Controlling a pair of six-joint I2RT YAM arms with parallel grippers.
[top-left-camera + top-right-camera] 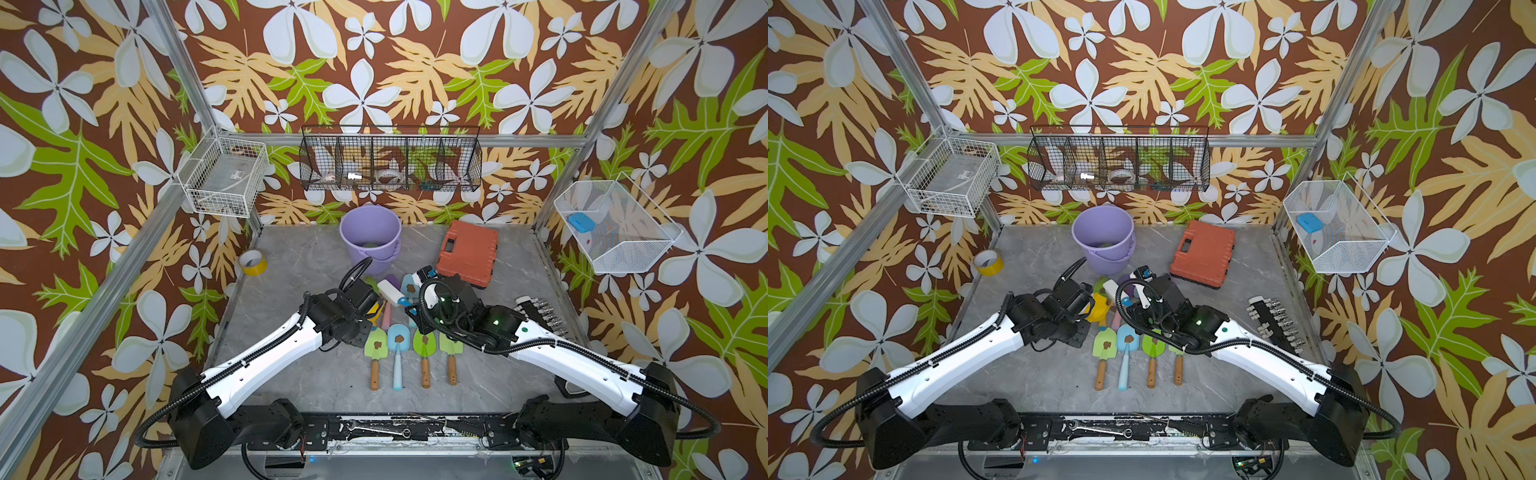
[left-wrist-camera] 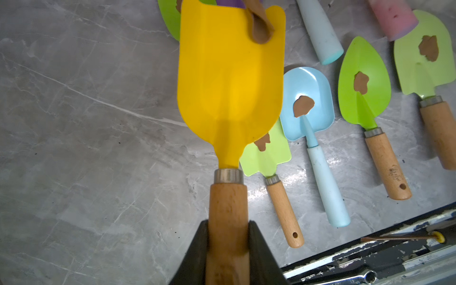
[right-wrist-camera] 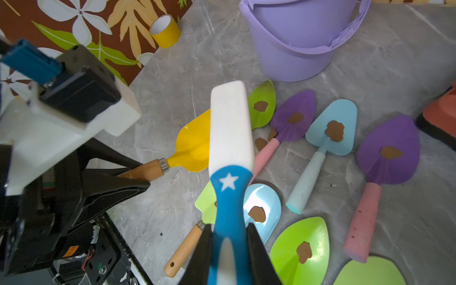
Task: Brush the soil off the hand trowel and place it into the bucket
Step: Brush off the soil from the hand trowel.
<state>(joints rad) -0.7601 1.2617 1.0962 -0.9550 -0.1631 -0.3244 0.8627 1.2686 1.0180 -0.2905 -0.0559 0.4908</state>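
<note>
The grey marbled bench [image 1: 299, 266] carried everything; at its back stood the lavender bucket [image 1: 365, 220], upright, with a red tool case [image 1: 467, 253] lying near it to one side. In front of the bucket the two arms met; the left gripper [image 2: 228, 227] was clamped on the wooden handle of a yellow hand trowel [image 2: 229, 74], holding it clear of the bench and well short of the bucket; the right gripper [image 3: 229, 229] was clamped on the blue, star-marked handle of a white-headed brush [image 3: 230, 128], whose head was near the yellow blade; whether the bristles touched it I could not tell. Under and around them lay other trowels, green, purple and two light-blue trowels [image 2: 307, 98], each with a brown blob on its blade; a yellow tape roll [image 1: 252, 262] sat by the wall. The soil [image 2: 260, 27] on the yellow blade was a curled brown piece at the blade's front edge.
</note>
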